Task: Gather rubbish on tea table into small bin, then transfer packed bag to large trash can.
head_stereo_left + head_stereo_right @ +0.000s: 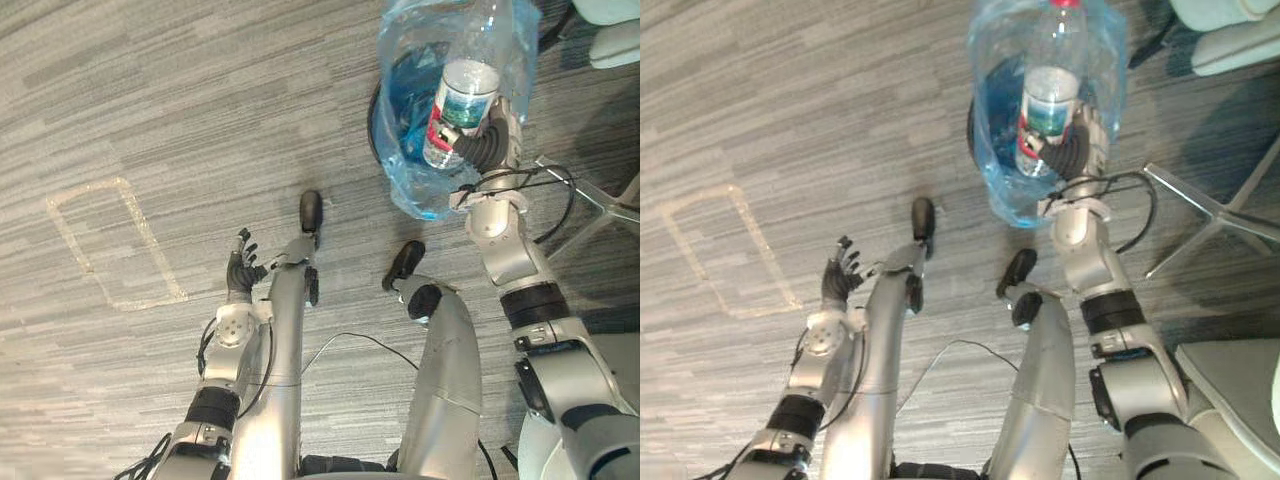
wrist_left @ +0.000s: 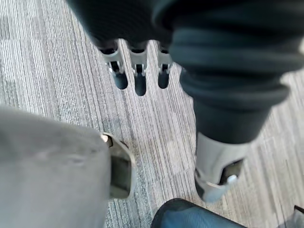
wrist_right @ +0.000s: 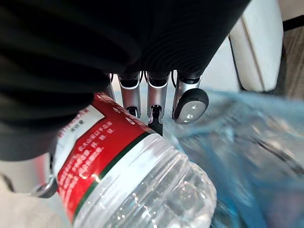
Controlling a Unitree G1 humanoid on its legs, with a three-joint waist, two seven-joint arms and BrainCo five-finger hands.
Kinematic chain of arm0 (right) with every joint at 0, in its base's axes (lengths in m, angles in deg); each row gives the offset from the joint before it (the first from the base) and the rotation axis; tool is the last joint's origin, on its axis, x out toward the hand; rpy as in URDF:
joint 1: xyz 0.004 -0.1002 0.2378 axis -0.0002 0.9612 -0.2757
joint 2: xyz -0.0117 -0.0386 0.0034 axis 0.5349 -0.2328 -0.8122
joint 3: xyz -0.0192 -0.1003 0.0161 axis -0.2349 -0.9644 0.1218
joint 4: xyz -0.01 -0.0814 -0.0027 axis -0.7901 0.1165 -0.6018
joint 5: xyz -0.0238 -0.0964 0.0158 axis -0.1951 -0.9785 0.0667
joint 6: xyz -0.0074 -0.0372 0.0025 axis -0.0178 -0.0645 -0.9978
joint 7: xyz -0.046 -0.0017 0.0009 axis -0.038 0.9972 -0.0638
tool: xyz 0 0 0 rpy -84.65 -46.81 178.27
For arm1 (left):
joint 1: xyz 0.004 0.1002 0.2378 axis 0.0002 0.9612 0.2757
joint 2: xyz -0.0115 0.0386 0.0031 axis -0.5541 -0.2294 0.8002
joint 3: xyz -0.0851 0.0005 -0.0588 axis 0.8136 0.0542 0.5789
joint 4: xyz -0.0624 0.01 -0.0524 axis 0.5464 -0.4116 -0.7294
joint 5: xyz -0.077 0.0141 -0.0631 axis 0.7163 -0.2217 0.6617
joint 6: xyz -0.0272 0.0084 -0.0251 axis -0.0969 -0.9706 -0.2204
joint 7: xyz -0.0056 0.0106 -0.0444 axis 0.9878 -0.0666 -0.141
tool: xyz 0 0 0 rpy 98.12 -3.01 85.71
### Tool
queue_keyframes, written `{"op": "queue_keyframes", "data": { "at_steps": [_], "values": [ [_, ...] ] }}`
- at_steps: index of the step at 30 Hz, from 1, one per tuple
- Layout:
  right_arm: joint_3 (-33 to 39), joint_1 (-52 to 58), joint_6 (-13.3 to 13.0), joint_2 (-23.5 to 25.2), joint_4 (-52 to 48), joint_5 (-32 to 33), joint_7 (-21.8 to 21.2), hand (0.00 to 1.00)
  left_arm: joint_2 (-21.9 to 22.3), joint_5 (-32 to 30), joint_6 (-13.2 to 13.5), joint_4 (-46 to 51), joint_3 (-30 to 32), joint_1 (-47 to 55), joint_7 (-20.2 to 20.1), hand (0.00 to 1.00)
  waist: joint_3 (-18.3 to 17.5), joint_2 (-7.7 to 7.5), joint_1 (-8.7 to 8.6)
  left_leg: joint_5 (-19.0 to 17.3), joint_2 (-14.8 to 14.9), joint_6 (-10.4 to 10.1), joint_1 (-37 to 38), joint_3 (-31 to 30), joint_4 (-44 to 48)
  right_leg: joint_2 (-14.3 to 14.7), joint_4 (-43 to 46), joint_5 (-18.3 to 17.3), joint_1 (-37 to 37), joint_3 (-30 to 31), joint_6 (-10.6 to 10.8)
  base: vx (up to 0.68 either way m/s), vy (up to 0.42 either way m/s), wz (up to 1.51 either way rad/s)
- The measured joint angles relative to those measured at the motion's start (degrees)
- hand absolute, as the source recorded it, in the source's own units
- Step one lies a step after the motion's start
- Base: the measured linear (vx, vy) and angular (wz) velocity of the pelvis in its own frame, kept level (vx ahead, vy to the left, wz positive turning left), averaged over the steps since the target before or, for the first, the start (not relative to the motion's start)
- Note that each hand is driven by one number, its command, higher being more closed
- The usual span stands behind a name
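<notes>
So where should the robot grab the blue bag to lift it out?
Probably by the loose top rim of the blue bag, from above: it stands clear of the bin. The right hand holds a bottle; the open left hand is free.

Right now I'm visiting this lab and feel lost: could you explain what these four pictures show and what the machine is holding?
It is a two-legged humanoid robot. Two pictures come from cameras in its head, looking down; the other two from a camera on each wrist. Its right robot hand grips a clear plastic bottle with a red and green label, at the blue bag lining a small dark bin. Its left robot hand hangs open over grey carpet, holding nothing. A taped rectangle marks the floor.
</notes>
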Motion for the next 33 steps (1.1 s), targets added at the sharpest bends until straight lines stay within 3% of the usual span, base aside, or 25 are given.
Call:
{"op": "queue_keyframes", "data": {
  "at_steps": [3,4,17,23,33],
  "values": [
    [0.05,-0.93,0.18,-0.17,2.97,0.35,0.09,1.00,-0.12,0.02,0.27,-0.04,-0.29,-0.01,0.03,0.00,-0.06,0.00,-0.04,0.14,-0.20,-0.11,-0.37,0.03,-0.12,-0.51,0.74,-0.33,-0.69,-0.11,-0.28,-0.04,0.012,0.06],
    [0.07,-1.00,0.25,-0.16,3.67,0.49,0.12,0.00,-0.14,0.02,0.43,-0.06,-0.30,-0.02,0.03,0.00,-0.13,0.02,-0.04,0.16,-0.20,-0.11,-0.44,0.00,-0.12,-0.54,0.87,-0.40,-0.76,-0.17,-0.31,-0.05,0.003,0.08],
    [0.67,-1.76,0.43,2.06,5.24,2.65,2.01,0.00,-0.77,1.07,1.01,-2.89,-0.25,-2.27,0.83,0.00,-0.65,-0.02,-0.27,0.52,0.58,-0.05,-1.90,0.27,1.29,-0.56,3.09,-0.64,-2.54,-0.05,-0.93,-0.07,0.016,0.01],
    [0.72,2.02,-0.13,2.34,-3.03,2.49,2.10,0.00,-1.85,1.07,0.66,-3.02,0.10,-2.48,0.77,0.00,-0.70,-0.11,-0.35,0.73,2.26,0.27,-2.04,1.41,1.94,0.34,3.28,-0.43,-2.83,0.19,-1.43,-0.09,0.014,-0.08],
    [0.49,7.99,-0.72,4.42,-5.66,-1.50,0.71,0.00,-2.85,1.03,0.25,-4.77,1.31,-2.48,0.80,0.00,-2.32,-1.73,-0.79,0.85,3.48,0.32,-2.02,1.87,2.02,1.42,2.94,-0.15,-3.28,0.55,-1.91,-0.08,0.007,-0.06]
  ]
}}
